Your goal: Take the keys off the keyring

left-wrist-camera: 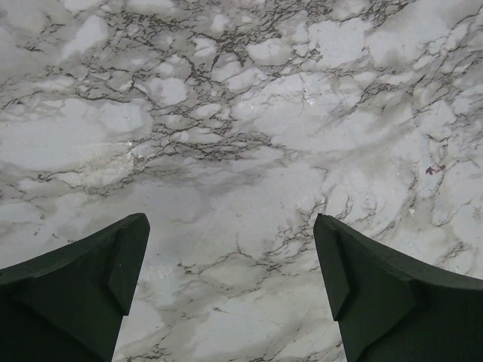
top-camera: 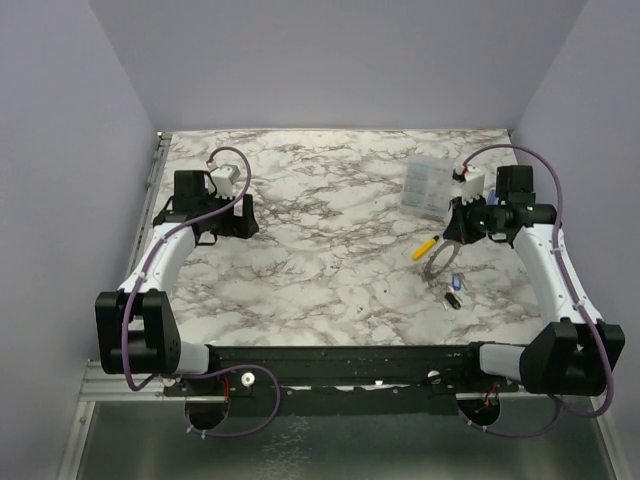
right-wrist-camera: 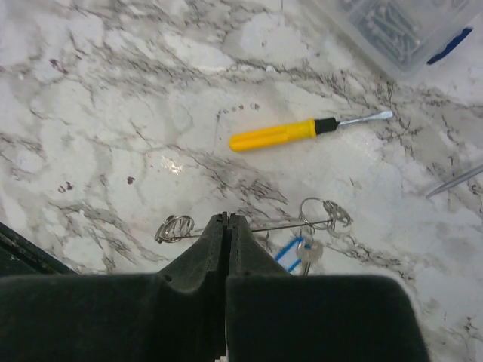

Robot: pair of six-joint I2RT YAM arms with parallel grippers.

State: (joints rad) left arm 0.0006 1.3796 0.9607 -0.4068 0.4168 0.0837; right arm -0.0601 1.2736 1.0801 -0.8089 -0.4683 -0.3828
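The grey keyring (top-camera: 437,264) hangs right of centre, held in my right gripper (top-camera: 449,240). In the right wrist view the gripper (right-wrist-camera: 226,220) is shut, and the keyring (right-wrist-camera: 279,224) shows edge-on as a thin line running through its fingertips. Small split rings (right-wrist-camera: 175,227) hang at both ends of that line. A silver key with a blue tag (right-wrist-camera: 303,253) hangs beside the fingers. A blue key (top-camera: 456,284) and a dark key (top-camera: 452,299) lie just near of the ring. My left gripper (top-camera: 232,222) is far left, open over bare marble (left-wrist-camera: 230,234).
A yellow-handled screwdriver (top-camera: 424,247) (right-wrist-camera: 275,136) lies just beyond the ring. A clear plastic box (top-camera: 428,187) (right-wrist-camera: 392,30) sits further back. A thin metal rod (right-wrist-camera: 453,181) lies at the right. Purple walls close in both sides of the table.
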